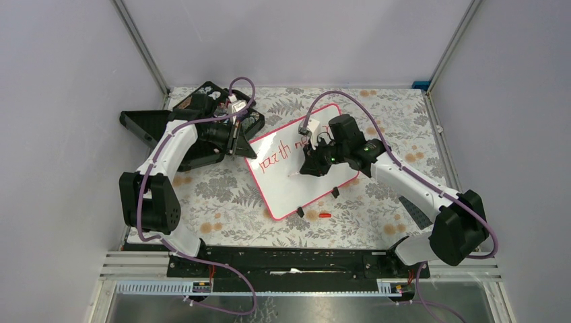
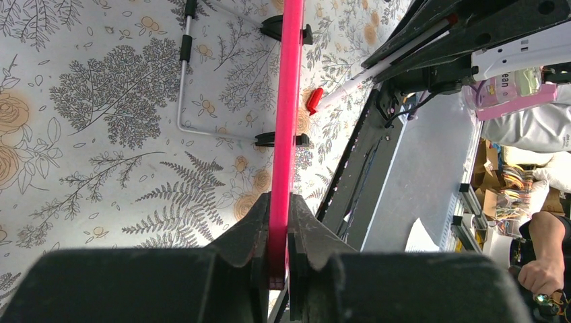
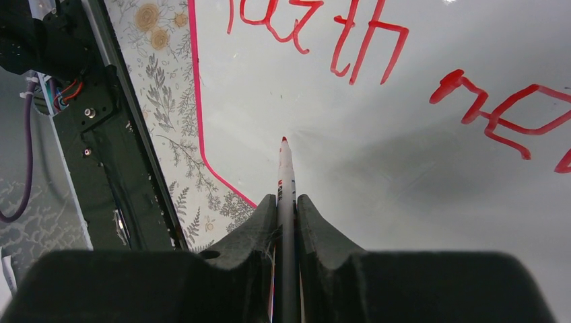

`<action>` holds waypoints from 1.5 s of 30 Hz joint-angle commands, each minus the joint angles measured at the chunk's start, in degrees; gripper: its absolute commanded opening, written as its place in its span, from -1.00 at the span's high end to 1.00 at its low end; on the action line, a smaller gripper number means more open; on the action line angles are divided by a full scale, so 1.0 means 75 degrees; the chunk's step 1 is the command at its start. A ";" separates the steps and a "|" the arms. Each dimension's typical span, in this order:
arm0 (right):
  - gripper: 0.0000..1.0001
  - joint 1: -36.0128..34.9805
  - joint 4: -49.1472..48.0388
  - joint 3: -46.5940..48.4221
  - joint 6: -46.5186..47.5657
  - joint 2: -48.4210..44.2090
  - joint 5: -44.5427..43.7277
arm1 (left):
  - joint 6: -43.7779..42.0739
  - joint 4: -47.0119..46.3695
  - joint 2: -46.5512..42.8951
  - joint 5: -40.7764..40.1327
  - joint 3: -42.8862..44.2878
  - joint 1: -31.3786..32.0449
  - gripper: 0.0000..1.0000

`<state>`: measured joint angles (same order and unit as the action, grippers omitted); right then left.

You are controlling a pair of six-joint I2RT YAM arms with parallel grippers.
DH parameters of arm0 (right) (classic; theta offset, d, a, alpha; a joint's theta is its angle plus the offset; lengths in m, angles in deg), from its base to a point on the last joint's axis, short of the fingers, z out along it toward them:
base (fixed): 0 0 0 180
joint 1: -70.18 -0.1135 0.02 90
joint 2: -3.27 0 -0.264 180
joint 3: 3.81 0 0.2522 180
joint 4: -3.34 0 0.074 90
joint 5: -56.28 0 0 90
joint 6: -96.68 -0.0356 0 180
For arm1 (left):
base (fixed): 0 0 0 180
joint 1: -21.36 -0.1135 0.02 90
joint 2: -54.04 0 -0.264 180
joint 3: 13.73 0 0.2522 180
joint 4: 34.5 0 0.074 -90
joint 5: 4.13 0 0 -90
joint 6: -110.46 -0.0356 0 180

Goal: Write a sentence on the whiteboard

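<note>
The whiteboard (image 1: 286,178) lies tilted on the floral table, with red writing along its upper part (image 3: 377,47). My left gripper (image 1: 237,142) is shut on the board's red-pink rim (image 2: 286,121) at its left corner. My right gripper (image 1: 311,165) is shut on a white marker with a red tip (image 3: 285,168), and holds it over the middle of the board, below the written line. The tip is at or just above the white surface; I cannot tell whether it touches. The marker also shows in the left wrist view (image 2: 377,67).
A black compartment case (image 1: 202,121) lies open at the back left, beside the left arm. A red marker cap (image 1: 325,215) lies on the table by the board's near edge, next to two black clip feet (image 1: 334,192). A black rail (image 1: 289,259) runs along the near edge.
</note>
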<state>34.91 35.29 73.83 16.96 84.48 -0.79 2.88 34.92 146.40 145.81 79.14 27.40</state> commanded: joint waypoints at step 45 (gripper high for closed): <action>1.00 -0.0128 -0.0130 0.0579 0.0036 0.0383 -0.0727 | -0.0264 -0.0267 0.0079 -0.0450 0.0089 0.0085 1.00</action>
<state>34.54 36.06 75.43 17.07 86.23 -5.64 2.88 34.89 146.42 145.68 79.12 27.69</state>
